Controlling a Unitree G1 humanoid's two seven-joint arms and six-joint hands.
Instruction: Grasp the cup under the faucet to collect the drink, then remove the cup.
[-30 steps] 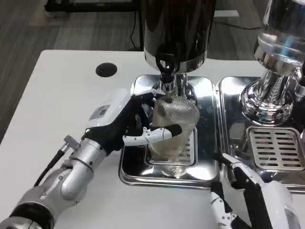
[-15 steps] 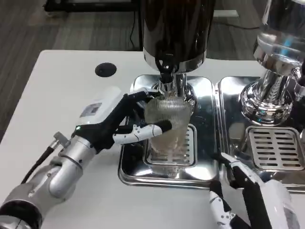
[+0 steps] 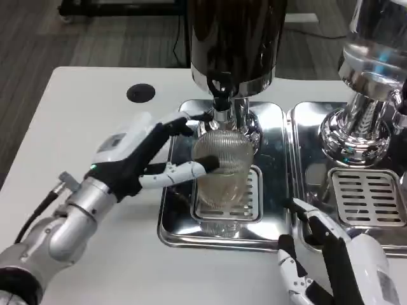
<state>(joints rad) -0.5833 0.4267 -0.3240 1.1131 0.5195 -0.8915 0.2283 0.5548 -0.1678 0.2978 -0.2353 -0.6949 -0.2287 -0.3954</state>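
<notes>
Since the earlier frames the left forearm has been drawn back toward the lower left, and the ribbed clear cup (image 3: 222, 176), which was tilted and lifted a second ago, is now seen upright on the slotted grate (image 3: 249, 197) of the left drip tray (image 3: 184, 234), directly beneath the black-tipped faucet (image 3: 222, 101) of the dark dispenser (image 3: 236, 35). At the left, the silver forearm is angled up from the lower-left corner, and the left hand (image 3: 137, 159) is held beside the cup with its white back turned up. Its fingers are spread: the upper ones are reached toward the faucet's base, and a lower white one is laid along the cup's left wall, its black tip touching or nearly touching the ribs. The cup is being let go rather than gripped. The step in hand is judged to be the collecting of the drink, the cup being placed under the spout; a firm hold and an upright carry will be called for when the cup is removed. At the lower right, the right hand (image 3: 324, 267) is rested near the tray's front edge, fingers loosely parted, nothing held.
</notes>
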